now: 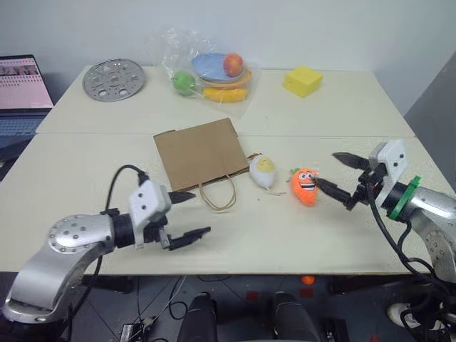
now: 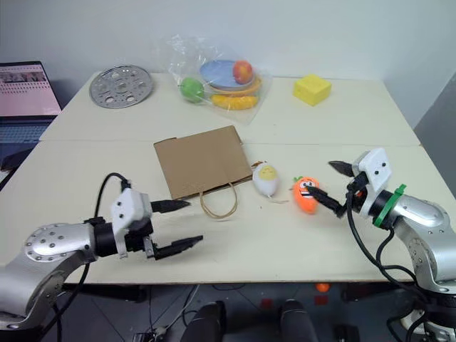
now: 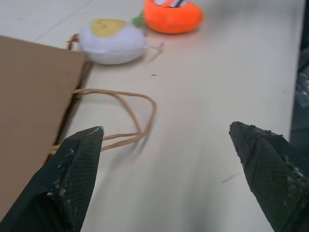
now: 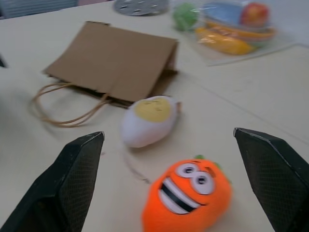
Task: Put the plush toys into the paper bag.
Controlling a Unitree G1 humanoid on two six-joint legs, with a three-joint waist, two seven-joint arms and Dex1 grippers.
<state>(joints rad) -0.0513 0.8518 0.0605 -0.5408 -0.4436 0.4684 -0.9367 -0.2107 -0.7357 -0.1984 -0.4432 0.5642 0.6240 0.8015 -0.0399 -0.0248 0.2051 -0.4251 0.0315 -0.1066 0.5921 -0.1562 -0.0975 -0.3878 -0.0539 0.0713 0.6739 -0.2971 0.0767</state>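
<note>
Lying flat on the table (image 1: 85, 192), the paper bag (image 1: 201, 152) is our landmark. We see the egg toy (image 1: 262, 172) just beside its handles (image 1: 219, 195), the carrot toy (image 1: 305, 186) beyond it. Our left gripper (image 1: 187, 214) and right gripper (image 1: 336, 174) are spread, empty.

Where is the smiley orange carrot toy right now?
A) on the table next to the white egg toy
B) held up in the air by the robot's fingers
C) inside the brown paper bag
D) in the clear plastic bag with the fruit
A: the carrot toy lies on the table just beside the egg toy, outside the flat paper bag, with the open right gripper near it but not holding it.
</note>
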